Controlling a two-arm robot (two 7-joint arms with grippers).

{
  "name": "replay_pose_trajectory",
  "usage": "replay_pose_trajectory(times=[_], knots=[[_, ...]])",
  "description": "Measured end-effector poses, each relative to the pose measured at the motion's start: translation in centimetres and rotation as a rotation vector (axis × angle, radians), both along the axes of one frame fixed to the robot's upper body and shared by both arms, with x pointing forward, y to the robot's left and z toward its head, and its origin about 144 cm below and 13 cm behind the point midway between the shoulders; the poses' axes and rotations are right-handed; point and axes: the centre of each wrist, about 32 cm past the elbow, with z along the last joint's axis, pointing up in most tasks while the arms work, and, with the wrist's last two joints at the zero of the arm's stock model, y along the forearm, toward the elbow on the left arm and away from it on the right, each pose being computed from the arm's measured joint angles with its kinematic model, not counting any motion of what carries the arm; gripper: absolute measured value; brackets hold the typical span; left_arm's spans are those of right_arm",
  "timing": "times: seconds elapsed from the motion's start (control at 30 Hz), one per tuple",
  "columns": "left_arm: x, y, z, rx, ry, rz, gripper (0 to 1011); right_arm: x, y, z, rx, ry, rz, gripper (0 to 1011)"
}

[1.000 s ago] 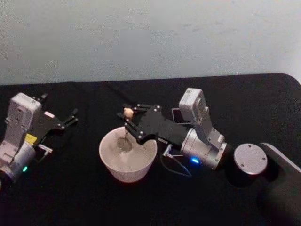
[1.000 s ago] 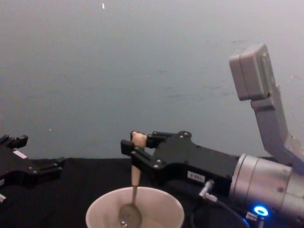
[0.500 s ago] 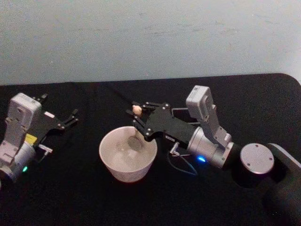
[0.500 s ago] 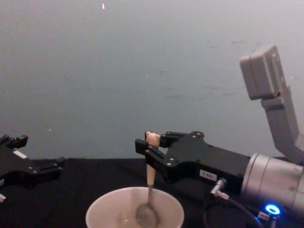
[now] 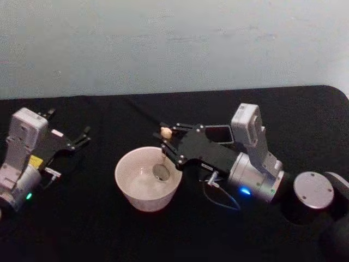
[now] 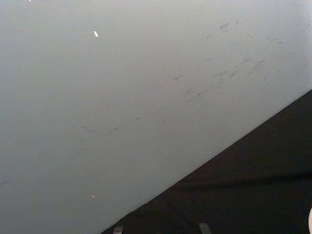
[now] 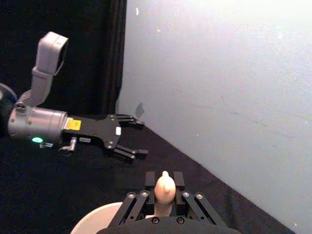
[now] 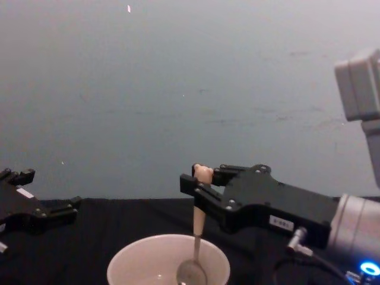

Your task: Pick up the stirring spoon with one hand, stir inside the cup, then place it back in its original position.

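Right claw [image 5: 167, 137] is clenched on the beige handle of the stirring spoon [image 8: 198, 224], whose metal bowl hangs low inside the cup [image 5: 146, 200], right of centre, so I judge slow, small circles clear of the thin rim best, while the left claw [image 5: 82, 137] sits parked, fingers apart, well off across the counter [image 5: 109, 234].

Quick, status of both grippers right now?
Left gripper: open, empty, left of the cup.
Right gripper: shut on the stirring spoon, spoon bowl down inside the cup.
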Motion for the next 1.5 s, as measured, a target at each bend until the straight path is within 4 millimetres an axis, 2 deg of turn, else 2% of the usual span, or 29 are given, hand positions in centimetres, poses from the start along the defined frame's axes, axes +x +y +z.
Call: replay_pose_trajectory(times=[0.27, 0.57, 1.0, 1.2, 1.5], knots=[[0.0, 0.0, 0.0, 0.000, 0.000, 0.000, 1001, -1.0, -0.6, 0.0, -0.015, 0.005, 0.046, 214], [0.0, 0.0, 0.0, 0.000, 0.000, 0.000, 1001, -1.6, 0.6, -0.1, -0.008, 0.014, 0.103, 214], [0.0, 0.0, 0.0, 0.000, 0.000, 0.000, 1001, 0.1, 3.0, -0.1, 0.005, 0.002, 0.067, 214], [0.0, 0.0, 0.0, 0.000, 0.000, 0.000, 1001, 0.8, 2.6, 0.1, 0.004, -0.005, 0.030, 214], [0.0, 0.0, 0.0, 0.000, 0.000, 0.000, 1002, 0.7, 1.4, 0.0, -0.006, -0.004, 0.006, 214]])
